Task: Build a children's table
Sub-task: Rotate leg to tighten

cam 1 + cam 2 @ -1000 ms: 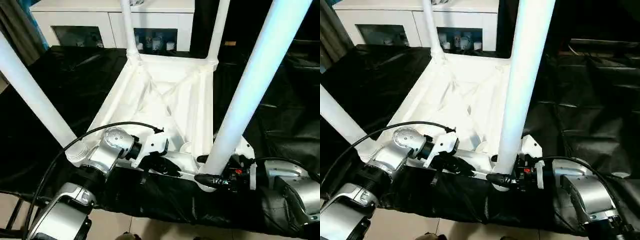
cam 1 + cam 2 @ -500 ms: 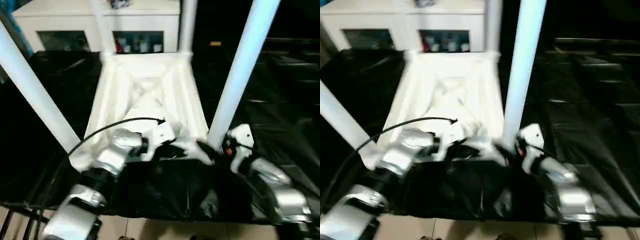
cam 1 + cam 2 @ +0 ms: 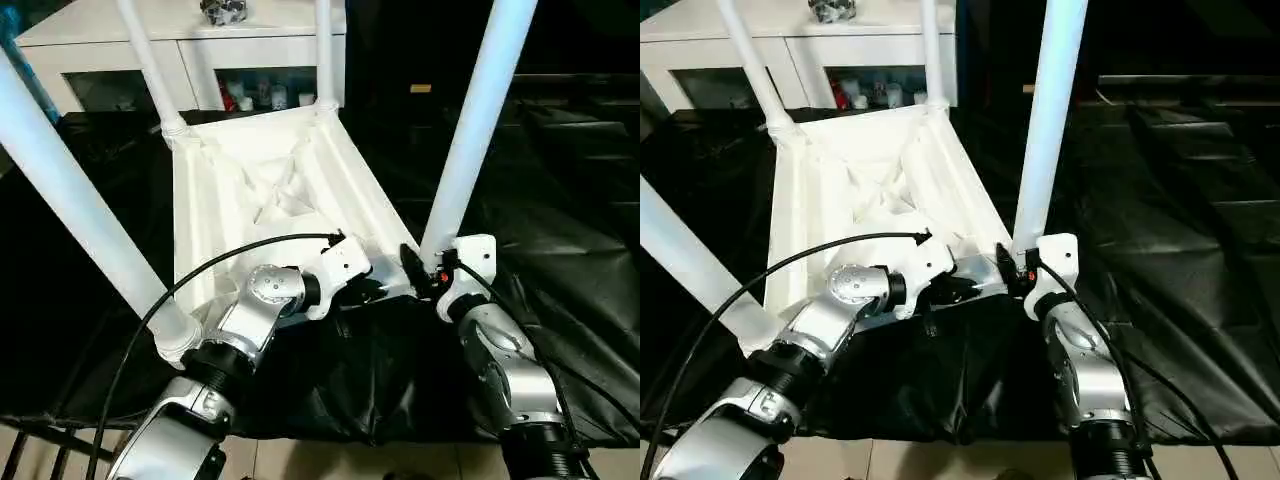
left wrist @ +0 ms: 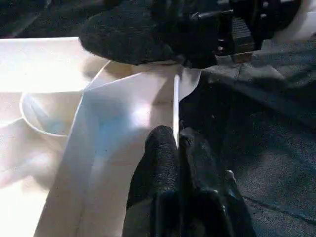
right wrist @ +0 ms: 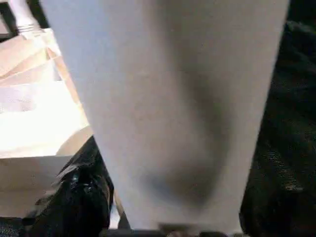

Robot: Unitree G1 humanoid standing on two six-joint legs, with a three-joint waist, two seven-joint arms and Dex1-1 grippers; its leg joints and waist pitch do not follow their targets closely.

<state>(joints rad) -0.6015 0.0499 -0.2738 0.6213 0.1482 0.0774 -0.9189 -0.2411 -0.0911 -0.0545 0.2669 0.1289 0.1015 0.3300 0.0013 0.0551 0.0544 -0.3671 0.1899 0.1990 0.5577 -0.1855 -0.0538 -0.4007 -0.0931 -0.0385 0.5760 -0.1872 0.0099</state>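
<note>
- I see a black plastic sheet [image 3: 560,270] covering the work surface, creased and glossy.
- Behind it stands a white cabinet [image 3: 210,40] with glass doors.
- Small jars or cups [image 3: 262,96] sit behind the glass; I cannot tell which.
- A silvery object [image 3: 222,10] rests on the cabinet top.
- A pale floor [image 3: 330,462] shows along the sheet's near edge.

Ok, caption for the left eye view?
Upside-down children's table, four legs up; left end effector at its near rim, right end effector at near-right leg.

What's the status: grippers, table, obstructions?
Left gripper shut on table rim. Right gripper at near-right leg, grip unclear. Four legs up. Nothing blocking.
</note>
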